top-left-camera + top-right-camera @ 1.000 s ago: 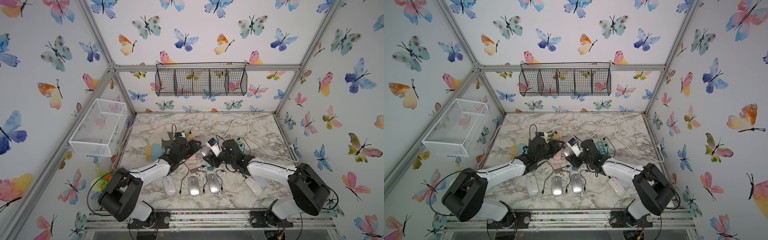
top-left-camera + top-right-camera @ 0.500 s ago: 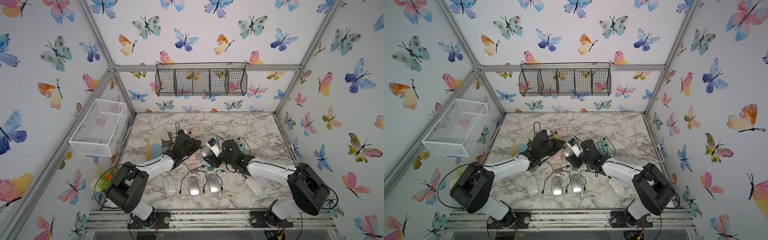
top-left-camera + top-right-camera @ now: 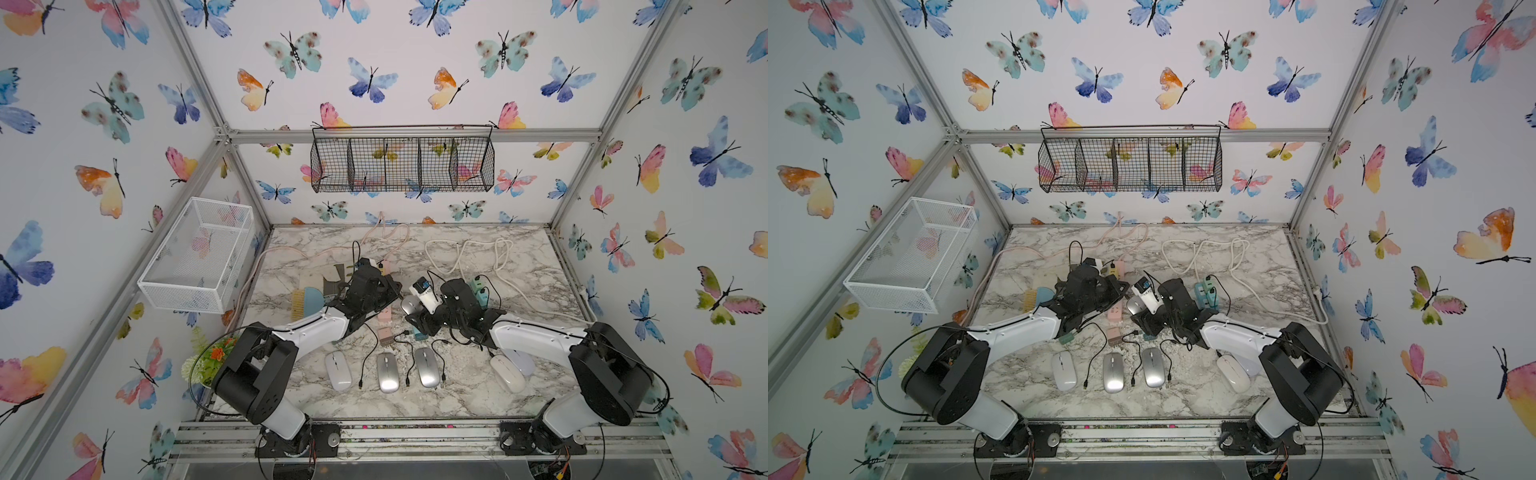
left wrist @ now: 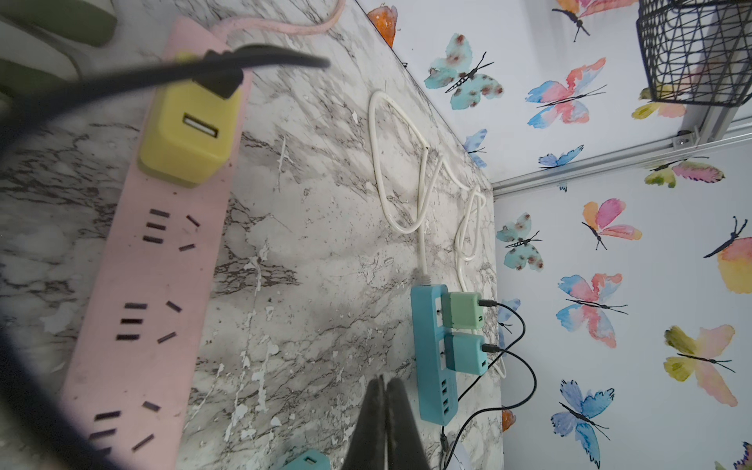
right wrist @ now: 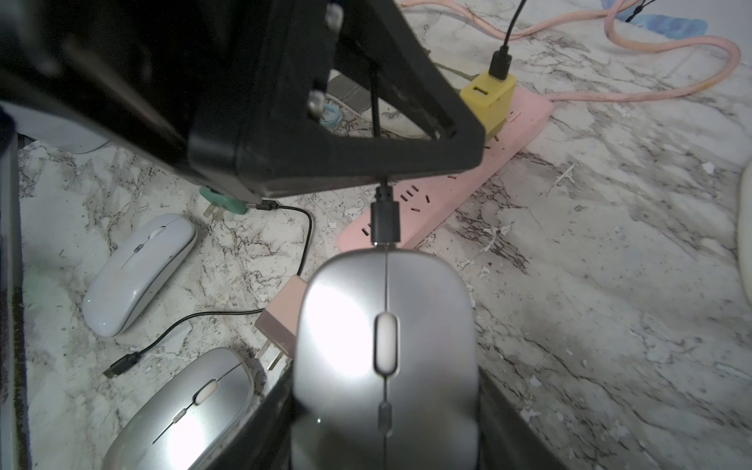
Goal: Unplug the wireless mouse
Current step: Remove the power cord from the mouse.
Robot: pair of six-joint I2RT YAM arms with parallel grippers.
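Note:
My right gripper [image 5: 386,427] is shut on a silver wireless mouse [image 5: 386,346], holding it by its sides above the marble table; in both top views the mouse [image 3: 409,305] [image 3: 1136,305] sits mid-table. A black plug [image 5: 384,221] is in the mouse's front. Its black cable [image 5: 373,101] runs up to a yellow charger [image 5: 488,97] on the pink power strip [image 5: 468,183]. My left gripper [image 4: 384,380] is shut, fingers pressed together. Its black finger [image 5: 325,158] covers the cable just above the plug, where the cable disappears between the fingers.
Several other mice lie near the front edge, white [image 3: 337,370] and silver [image 3: 387,378], with loose cables. A pink charger [image 5: 280,321] lies unplugged. A blue power strip [image 4: 429,358] holds two chargers. A white wire basket [image 3: 195,253] hangs on the left wall.
My left gripper has stayed at the mouse's front, and its jaws have gone from open to shut. The right arm and the mouse have stayed put.

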